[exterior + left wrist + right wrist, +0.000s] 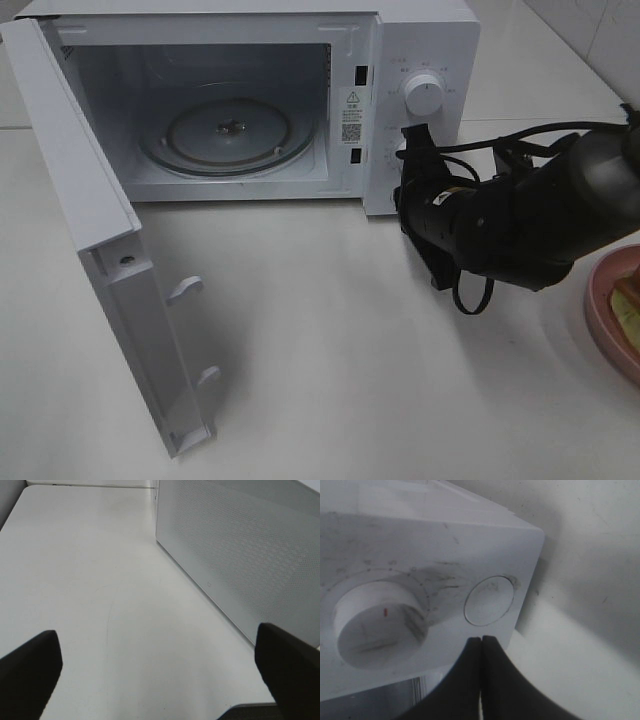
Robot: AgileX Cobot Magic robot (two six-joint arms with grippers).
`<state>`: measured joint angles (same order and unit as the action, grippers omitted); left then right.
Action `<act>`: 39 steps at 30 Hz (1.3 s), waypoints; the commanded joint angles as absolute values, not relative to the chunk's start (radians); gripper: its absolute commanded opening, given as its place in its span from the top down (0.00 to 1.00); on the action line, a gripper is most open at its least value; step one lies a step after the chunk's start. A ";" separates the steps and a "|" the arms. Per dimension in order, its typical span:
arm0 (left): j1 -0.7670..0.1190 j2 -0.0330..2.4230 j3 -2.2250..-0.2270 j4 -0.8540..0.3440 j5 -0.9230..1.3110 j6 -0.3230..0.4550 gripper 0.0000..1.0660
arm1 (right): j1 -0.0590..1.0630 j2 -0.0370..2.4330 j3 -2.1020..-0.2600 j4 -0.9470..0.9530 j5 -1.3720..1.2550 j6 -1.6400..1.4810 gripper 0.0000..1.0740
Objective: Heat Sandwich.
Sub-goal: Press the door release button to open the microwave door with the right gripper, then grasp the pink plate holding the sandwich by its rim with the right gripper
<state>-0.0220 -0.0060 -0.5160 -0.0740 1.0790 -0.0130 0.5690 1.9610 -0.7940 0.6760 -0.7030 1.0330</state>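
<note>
Exterior high view: the microwave [420, 40] is seen with its door [100, 260] swung wide open and nothing on its glass turntable [230, 135]. The sandwich [630, 310] is found on the pink plate [597, 300], on the table [320, 350] well to the right of the microwave and further forward. Both are cut off by the frame, so the sandwich's long axis cannot be told.

The right gripper [481, 640] is placed at the microwave's control panel. Its fingers are pressed together with nothing between them, and their tips are at the edge of the round button [489, 601] beside the knob [380, 625]. The left gripper [157, 640] is seen on the outer side of the microwave's open door, its fingers spread wide over the table.

The plate is judged to lie behind the right fingertips, away from the microwave, so the right arm is clearly the nearer. A turn away from the panel and a spreading of the fingers would be needed before the plate's rim can be taken.
</note>
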 commanded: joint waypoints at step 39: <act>-0.028 -0.024 -0.514 -0.084 1.068 -0.012 0.06 | 0.488 1.493 -0.743 0.093 0.442 0.068 0.91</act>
<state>-0.0220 -0.0060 -0.5160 -0.0740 1.0790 -0.0130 0.4950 1.5120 -0.7400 0.1270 0.4010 0.0830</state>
